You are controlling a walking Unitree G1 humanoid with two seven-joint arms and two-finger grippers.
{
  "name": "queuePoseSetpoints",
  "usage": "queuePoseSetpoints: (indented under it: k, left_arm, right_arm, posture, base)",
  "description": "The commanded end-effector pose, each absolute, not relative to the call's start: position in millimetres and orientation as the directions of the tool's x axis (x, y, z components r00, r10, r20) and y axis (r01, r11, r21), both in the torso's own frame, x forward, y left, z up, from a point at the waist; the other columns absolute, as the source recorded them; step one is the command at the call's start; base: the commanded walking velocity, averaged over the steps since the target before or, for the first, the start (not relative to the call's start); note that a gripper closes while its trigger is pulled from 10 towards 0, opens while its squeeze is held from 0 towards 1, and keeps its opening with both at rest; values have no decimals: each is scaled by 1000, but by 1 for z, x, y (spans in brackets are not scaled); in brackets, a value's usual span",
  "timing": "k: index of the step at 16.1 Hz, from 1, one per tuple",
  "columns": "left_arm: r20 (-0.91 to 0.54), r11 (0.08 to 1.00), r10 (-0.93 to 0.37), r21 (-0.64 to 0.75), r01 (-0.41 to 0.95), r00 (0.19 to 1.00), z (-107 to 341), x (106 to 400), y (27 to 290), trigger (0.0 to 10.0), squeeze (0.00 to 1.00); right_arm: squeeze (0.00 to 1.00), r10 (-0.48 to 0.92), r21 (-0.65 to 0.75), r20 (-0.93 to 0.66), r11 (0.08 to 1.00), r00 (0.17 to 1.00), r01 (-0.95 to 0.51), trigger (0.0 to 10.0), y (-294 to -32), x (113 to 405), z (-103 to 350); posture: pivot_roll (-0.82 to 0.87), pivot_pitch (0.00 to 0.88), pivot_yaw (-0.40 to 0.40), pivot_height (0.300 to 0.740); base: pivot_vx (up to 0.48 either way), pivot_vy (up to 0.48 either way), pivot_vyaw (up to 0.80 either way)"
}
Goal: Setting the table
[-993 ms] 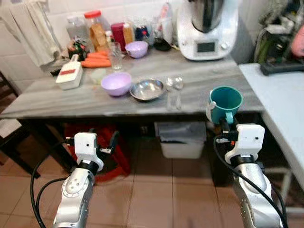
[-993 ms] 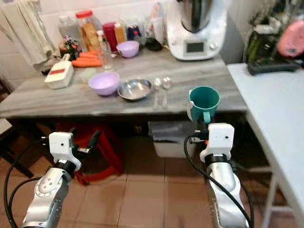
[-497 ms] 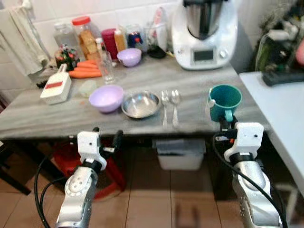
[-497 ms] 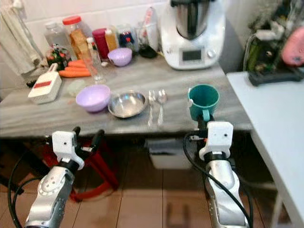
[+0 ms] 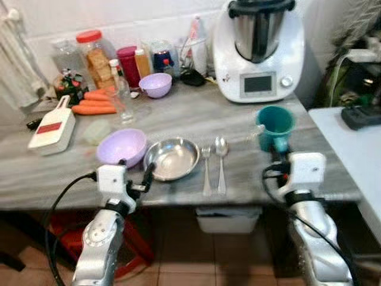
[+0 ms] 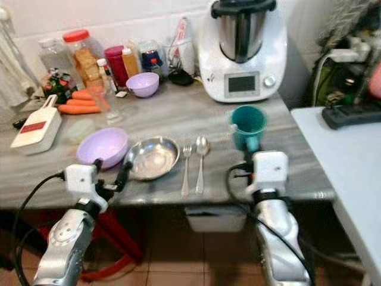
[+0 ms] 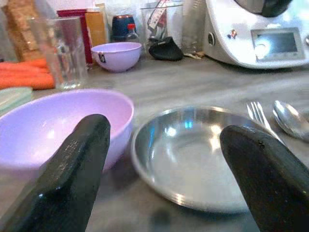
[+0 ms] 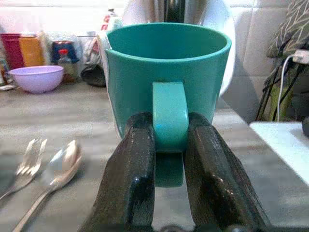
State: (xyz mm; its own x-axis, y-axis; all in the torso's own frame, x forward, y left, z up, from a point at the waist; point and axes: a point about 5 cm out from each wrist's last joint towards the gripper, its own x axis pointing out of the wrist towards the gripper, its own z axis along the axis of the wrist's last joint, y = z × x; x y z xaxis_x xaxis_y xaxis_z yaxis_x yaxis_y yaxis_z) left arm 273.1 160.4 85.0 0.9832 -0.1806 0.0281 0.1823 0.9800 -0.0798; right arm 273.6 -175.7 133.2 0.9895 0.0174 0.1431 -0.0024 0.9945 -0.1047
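Note:
My right gripper (image 8: 170, 126) is shut on the handle of an upright teal mug (image 5: 275, 126), which it holds over the right part of the grey tabletop (image 5: 178, 116). A fork (image 5: 206, 170) and a spoon (image 5: 221, 161) lie side by side to the mug's left. Further left sit a steel bowl (image 5: 172, 158) and a lilac bowl (image 5: 121, 146). At the table's front edge my left gripper (image 5: 136, 170) stands open and holds nothing. Its fingers point at the gap between the two bowls (image 7: 183, 159).
A white food processor (image 5: 259, 50) stands at the back right. Jars, a small lilac bowl (image 5: 155, 84), a glass (image 5: 123, 101), carrots (image 5: 94, 102) and a white slicer (image 5: 49, 126) line the back and left. A white table (image 5: 357, 149) adjoins on the right.
The camera has come closer to the table. Both arms have risen: the mug, earlier at the table's front edge, is now over the tabletop, and the left gripper has come up to the bowls.

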Motion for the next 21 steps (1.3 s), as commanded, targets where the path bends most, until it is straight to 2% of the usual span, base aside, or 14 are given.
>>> queuePoseSetpoints:
  k: [1, 5, 8, 14, 18, 21]
  left_arm:
    - [58, 980, -177, -85, 181, 982, 91, 272, 167, 10000, 0]
    - [70, 977, -191, -83, 197, 979, 93, 269, 166, 10000, 0]
    - [119, 966, -256, -12, 259, 959, 102, 262, 166, 10000, 0]
    - [123, 944, -328, -1, 330, 937, 105, 256, 164, 10000, 0]
    - [115, 919, -388, -36, 394, 915, 103, 254, 157, 10000, 0]
    - [133, 837, -522, -109, 536, 843, 106, 248, 143, 10000, 0]
  right_arm:
    - [0, 48, -93, 177, 995, 983, -32, 10000, -164, 276, 140]
    - [0, 54, -92, 173, 995, 983, -39, 10000, -163, 277, 140]
    - [0, 64, -100, 174, 994, 983, -47, 10000, -163, 278, 141]
    - [0, 67, -109, 175, 993, 982, -49, 10000, -166, 282, 143]
    - [0, 57, -104, 187, 994, 981, -38, 10000, -175, 290, 150]
    - [0, 63, -115, 190, 992, 980, -42, 10000, -180, 306, 156]
  posture:
    - [-57, 0, 110, 740]
    - [-53, 0, 103, 740]
    - [-50, 0, 99, 740]
    - [-49, 0, 93, 740]
    - [-47, 0, 93, 740]
    - [-41, 10, 93, 740]
  base:
    - [0, 0, 738]
    - [0, 0, 250]
    - [0, 0, 0]
    - [0, 0, 699]
    - [0, 0, 198]
    - [0, 0, 0]
